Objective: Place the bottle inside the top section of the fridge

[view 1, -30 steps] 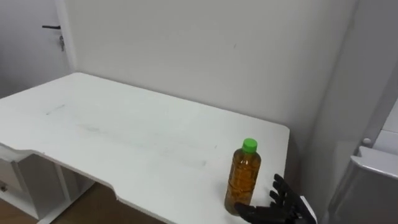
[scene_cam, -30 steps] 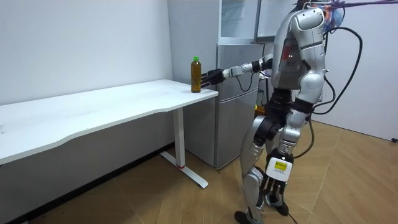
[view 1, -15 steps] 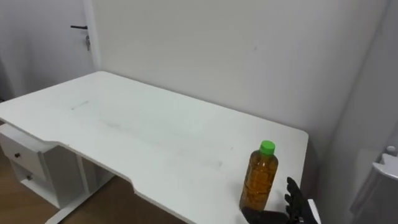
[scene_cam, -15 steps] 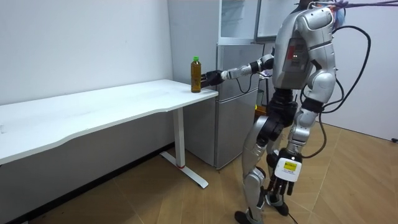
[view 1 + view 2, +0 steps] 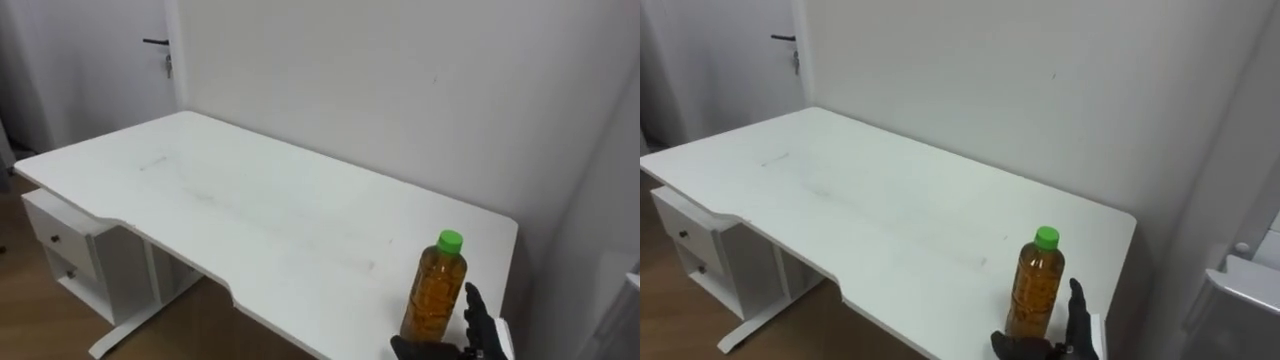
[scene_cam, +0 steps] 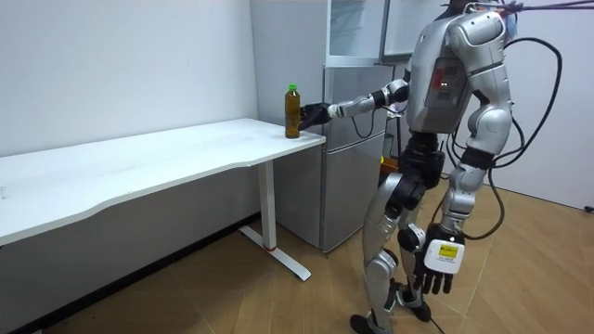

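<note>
**Right hand spreading around the bottle at the table's corner**

The robot is standing on the wooden floor in front of the grey fridge [image 6: 348, 139], reaching its right arm over the white table [image 5: 250, 220]. The bottle [image 5: 435, 295], amber with a green cap [image 5: 450, 240], is standing upright at the table's near corner by the fridge. The right hand [image 5: 472, 342] is sitting at the bottle's middle, fingers straight and apart beside it, thumb lying in front. The left hand [image 6: 434, 267] is hanging low, fingers relaxed.
</note>
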You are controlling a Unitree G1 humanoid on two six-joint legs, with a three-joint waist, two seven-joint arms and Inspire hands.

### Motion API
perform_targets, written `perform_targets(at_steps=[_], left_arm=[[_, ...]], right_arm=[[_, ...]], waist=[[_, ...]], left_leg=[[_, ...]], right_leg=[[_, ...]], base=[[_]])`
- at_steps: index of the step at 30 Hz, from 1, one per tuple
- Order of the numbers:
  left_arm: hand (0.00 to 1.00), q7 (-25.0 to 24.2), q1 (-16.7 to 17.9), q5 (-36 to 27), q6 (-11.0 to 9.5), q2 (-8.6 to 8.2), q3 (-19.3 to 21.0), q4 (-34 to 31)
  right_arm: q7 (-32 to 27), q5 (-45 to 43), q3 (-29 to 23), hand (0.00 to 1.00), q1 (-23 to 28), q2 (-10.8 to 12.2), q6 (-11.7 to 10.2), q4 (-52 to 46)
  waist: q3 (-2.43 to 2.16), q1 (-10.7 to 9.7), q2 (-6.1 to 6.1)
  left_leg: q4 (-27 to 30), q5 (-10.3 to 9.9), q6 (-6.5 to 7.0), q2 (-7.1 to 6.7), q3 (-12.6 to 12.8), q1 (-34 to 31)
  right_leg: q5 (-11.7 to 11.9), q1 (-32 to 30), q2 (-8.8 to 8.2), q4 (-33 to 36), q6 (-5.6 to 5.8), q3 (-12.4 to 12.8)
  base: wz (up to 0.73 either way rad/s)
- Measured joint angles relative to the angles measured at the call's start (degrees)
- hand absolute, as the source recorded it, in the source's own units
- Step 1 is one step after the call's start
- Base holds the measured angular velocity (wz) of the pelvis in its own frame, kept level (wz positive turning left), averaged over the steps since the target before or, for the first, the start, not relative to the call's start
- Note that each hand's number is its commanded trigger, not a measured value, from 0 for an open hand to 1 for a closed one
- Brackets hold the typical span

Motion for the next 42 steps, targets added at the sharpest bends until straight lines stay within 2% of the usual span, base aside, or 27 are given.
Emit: perform_targets(at_steps=[5, 10, 13, 16, 20, 24, 29, 34, 35, 38, 42], left_arm=[[0.0, -0.4, 0.0, -1.0, -0.3, 0.4, 0.0, 1.8], [0.0, -0.3, 0.8, -2.7, -0.3, 0.7, 0.0, 2.0], [0.0, -0.2, 0.9, -3.3, -0.6, 0.95, 0.0, 1.9], [0.0, 0.0, 1.3, -3.4, -1.0, 0.94, -0.2, 1.7], [0.0, 0.6, 1.7, -4.3, -1.0, 0.87, -0.9, 1.7], [0.0, 1.1, 1.7, -4.4, -1.1, 0.93, -0.9, 1.7], [0.0, 1.3, 1.7, -4.4, -1.2, 0.92, -1.1, 1.7], [0.0, 1.4, 1.7, -4.4, -1.2, 0.94, -1.0, 1.6], [0.0, 1.4, 1.7, -4.4, -1.2, 0.93, -1.0, 1.7], [0.0, 1.3, 1.7, -4.3, -1.3, 1.09, -1.0, 1.5], [0.0, 0.9, 1.7, -4.2, -1.4, 1.12, -1.0, 0.6]], right_arm=[[-0.8, 0.1, 0.0, 0.0, -1.4, -1.1, -0.9, 0.0], [-3.5, 0.4, 0.0, 0.0, -2.0, -1.4, -1.8, -1.9], [-5.1, 1.8, -0.1, 0.0, -2.6, -1.5, -3.1, -1.9], [-6.2, 3.6, -0.1, 0.0, -2.6, -1.6, -3.6, -1.9], [-7.4, 6.6, -0.1, 0.0, -2.6, -2.1, -3.7, -1.9], [-8.6, 9.7, -0.2, 0.0, -2.6, -2.6, -4.3, -1.9], [-8.5, 16.2, -0.1, 0.0, -2.6, -3.5, -4.4, -1.8], [-7.9, 21.7, -0.1, 0.0, -2.6, -3.5, -4.4, -1.2], [-7.2, 23.9, -0.1, 0.0, -2.6, -3.5, -4.4, -0.9], [-5.0, 29.0, -0.1, 0.0, -2.6, -3.5, -4.4, -0.9], [-2.0, 29.9, -0.1, 0.0, -2.6, -3.6, -4.7, -0.9]], waist=[[0.28, 0.1, -0.62], [0.33, 0.2, -0.63], [0.48, 0.3, -0.3], [0.38, 0.1, 0.06], [0.19, 0.1, 1.2], [0.16, 0.0, 1.49], [0.1, 0.1, 1.32], [0.41, 0.2, 1.26], [0.57, 0.1, 1.4], [0.6, 0.0, 1.27], [0.62, 0.1, 1.24]], left_leg=[[0.1, 0.1, 0.02, -0.07, 0.0, -0.2], [0.3, 0.1, 0.02, -0.08, -0.1, -0.9], [0.7, 0.0, 0.02, -0.19, -0.6, -0.8], [0.7, 0.0, 0.01, -0.26, -0.9, -0.8], [0.7, 0.1, -0.03, -0.27, -1.0, -0.8], [0.7, 0.1, -0.04, -0.3, -1.0, -0.8], [0.6, 0.2, 0.06, -0.45, -0.9, -0.8], [0.6, 0.3, 0.26, -0.71, -1.0, -0.6], [0.6, 0.3, 0.28, -0.83, -1.1, -0.5], [0.8, 0.3, 0.33, -0.91, -1.1, -0.8], [1.0, 0.3, 0.34, -0.96, -1.1, -1.0]], right_leg=[[0.0, 0.0, -0.05, 0.0, 0.0, 0.0], [0.0, -0.5, 0.0, -0.1, 0.0, 0.0], [0.0, -0.5, 0.07, -0.1, -0.01, -0.4], [0.0, -0.4, 0.07, -0.1, -0.01, -0.7], [0.0, -0.4, 0.05, -0.1, -0.01, -0.8], [0.0, -0.4, 0.03, -0.1, -0.01, -0.8], [0.0, -0.3, -0.14, 0.0, 0.0, -0.7], [0.0, -0.1, -0.36, 0.0, 0.0, -0.7], [0.0, -0.1, -0.43, 0.0, 0.03, -0.7], [0.0, -0.3, -0.51, 0.0, 0.06, -0.7], [-0.1, -0.4, -0.55, 0.1, 0.11, -0.7]], base=[[0.0], [0.01], [0.07], [0.06], [0.0], [0.0], [0.0], [0.0], [0.0], [0.0], [0.0]])
